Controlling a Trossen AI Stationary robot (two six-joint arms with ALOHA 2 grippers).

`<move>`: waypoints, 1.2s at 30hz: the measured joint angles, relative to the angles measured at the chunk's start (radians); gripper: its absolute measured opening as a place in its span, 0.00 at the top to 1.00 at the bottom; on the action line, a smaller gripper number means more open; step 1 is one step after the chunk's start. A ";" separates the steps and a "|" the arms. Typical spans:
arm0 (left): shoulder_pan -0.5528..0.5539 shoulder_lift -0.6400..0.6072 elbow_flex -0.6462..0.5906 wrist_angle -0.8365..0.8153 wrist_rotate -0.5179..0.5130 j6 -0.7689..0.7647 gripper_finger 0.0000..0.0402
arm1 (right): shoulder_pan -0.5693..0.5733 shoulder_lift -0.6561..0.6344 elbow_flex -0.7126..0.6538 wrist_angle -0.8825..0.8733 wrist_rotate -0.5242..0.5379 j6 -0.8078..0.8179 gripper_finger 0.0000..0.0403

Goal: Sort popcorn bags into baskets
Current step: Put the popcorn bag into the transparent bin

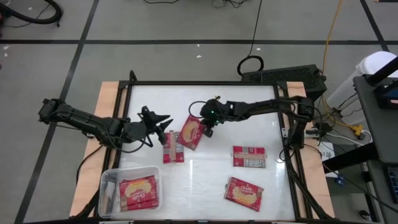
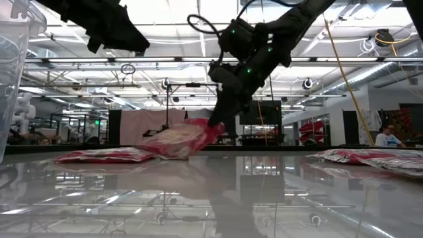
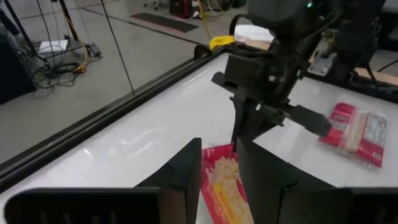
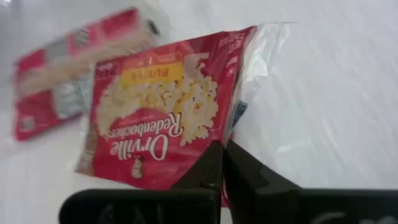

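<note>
Fingers of the right gripper point(image 1: 208, 129) are pinched fully together on the edge of a popcorn bag point(image 1: 191, 132), face up. The low view shows that edge raised while the bag's far end rests on the counter point(image 1: 211, 168), partly against a second bag point(image 1: 172, 148) beside it.

Risks:
- Grip is on a thin edge or seam only. The bag could slip out or swing on a lift, especially over the travel to the clear basket point(image 1: 107, 186) at the counter corner nearest the left arm's base.
- The dragging end may snag or shove the neighbouring bag.
- Left gripper point(image 1: 163, 122) hovers just beside the held bag, fingers partly open and holding nothing. The two arms are close, so a collision is possible if the right one swings toward the basket.
- The basket already holds more than one bag point(image 1: 138, 190), so a sloppy drop could land on the rim.

Two more bags, point(image 1: 249, 156) and point(image 1: 243, 193), lie on the counter well away from the basket, on the right arm's side.

Print readable in the right wrist view: "Orville Redenbacher's" in white script, and "BUTTER" on a yellow band. Smaller text is not legible.
</note>
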State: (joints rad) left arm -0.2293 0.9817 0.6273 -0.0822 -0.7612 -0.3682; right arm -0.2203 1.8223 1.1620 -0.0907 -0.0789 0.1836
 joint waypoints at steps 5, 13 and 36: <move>0.001 0.002 0.000 0.031 0.014 0.008 0.73 | 0.024 -0.041 0.000 -0.002 0.004 -0.018 1.00; 0.104 0.132 0.000 0.118 0.179 -0.036 0.53 | 0.063 -0.108 0.001 -0.029 0.021 -0.024 1.00; 0.384 0.343 0.000 0.184 0.744 0.104 0.39 | 0.144 -0.110 0.002 -0.032 0.108 -0.042 1.00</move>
State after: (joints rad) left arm 0.1548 1.3242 0.6273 0.1016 -0.0172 -0.2639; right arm -0.0761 1.7123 1.1637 -0.1225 0.0294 0.1412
